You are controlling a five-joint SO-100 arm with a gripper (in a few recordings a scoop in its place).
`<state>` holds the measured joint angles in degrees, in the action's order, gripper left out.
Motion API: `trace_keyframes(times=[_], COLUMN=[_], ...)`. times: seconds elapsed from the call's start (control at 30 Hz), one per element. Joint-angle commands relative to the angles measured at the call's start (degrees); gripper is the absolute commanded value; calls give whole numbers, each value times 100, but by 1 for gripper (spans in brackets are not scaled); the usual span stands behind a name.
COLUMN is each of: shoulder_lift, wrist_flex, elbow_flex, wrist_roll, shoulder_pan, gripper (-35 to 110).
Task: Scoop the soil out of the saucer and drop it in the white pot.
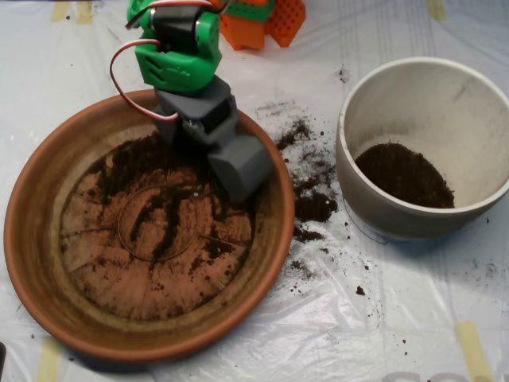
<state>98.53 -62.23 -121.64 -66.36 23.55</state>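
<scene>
The terracotta saucer (36,239) fills the left half of the overhead view. Thin streaks and patches of dark soil (163,211) lie on its floor, thickest toward the back. My grey scoop (241,169) hangs over the saucer's right inner side, just inside the rim. Its two shells are apart and still opening, and nothing is held between them. The white pot (350,171) stands to the right, apart from the saucer. A dark heap of soil (404,175) lies at the pot's bottom.
Spilled soil crumbs (312,203) lie scattered on the plastic sheet between saucer and pot. The green arm link (179,52) rises over the saucer's back rim, with a red wire looping at its left. An orange block (266,20) sits at the back edge.
</scene>
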Motion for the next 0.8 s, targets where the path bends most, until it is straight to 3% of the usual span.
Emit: trace_keyframes(times=[0.0,0.13,0.3,0.77], shoulder_lift=[220,176,132,-527], wrist_flex=[105,132,-53,97], elbow_flex=[35,53,114,457], wrist_roll=[79,237,105,-712], shoulder_pan=[-70,-290,-369,439], gripper=[46,46,34,34])
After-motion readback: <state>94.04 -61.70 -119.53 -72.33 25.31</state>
